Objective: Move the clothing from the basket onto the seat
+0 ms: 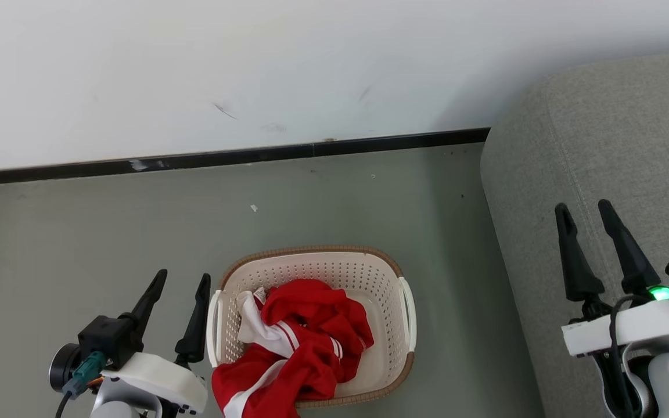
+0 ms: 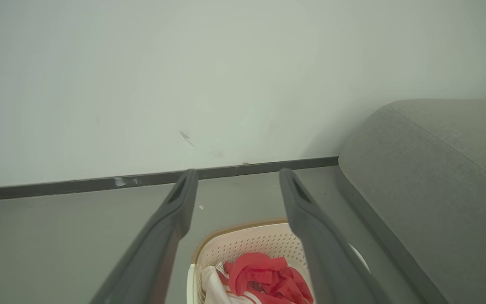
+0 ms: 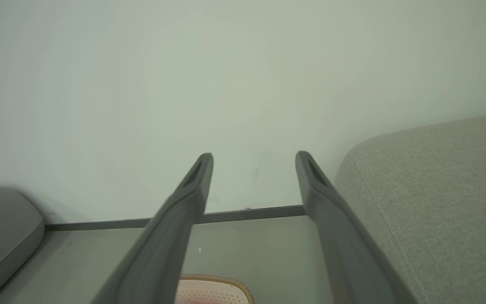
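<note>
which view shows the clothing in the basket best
Head view: the clothing lies nearly whole in the basket, folds clear, one end draped over the near rim. The left wrist view catches its far part at the bottom edge; the right wrist view, a faint pink blur.

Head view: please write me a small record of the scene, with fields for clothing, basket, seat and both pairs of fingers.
clothing: red and white, crumpled in the basket, one part hanging over its near rim
basket: on the floor, left of the seat
seat: grey, no clothing on the visible part
left fingers: open, just left of the basket, holding nothing
right fingers: open, seen against the seat, holding nothing
task: not yet begun
</note>
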